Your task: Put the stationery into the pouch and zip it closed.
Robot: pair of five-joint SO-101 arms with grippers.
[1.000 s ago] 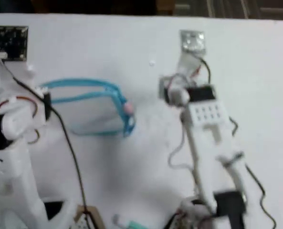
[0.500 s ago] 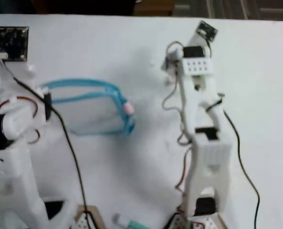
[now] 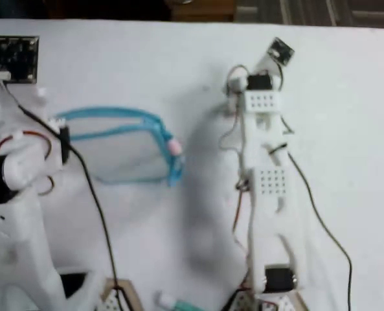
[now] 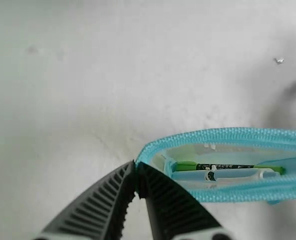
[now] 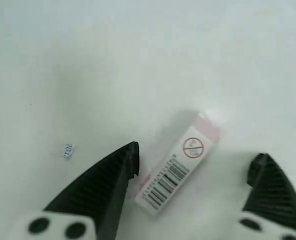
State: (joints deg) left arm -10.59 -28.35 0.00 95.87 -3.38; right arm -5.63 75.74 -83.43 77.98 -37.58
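R end effector [image 5: 196, 155] sat wide astride eraser [image 5: 177, 170]; we reckoned it light, stiff, slick-sleeved: pinch long sides. L end effector [image 4: 136, 185] clamped pouch [image 4: 222, 132] corner.

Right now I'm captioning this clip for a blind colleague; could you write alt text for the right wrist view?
A small eraser in a barcoded sleeve lies flat on the white table, between the wide-open black jaws of the right gripper. A tiny label scrap lies nearby.

Pouch [image 4: 222, 136] cut off by left wrist view's edge; pens [image 4: 227, 175] inside partly hidden.
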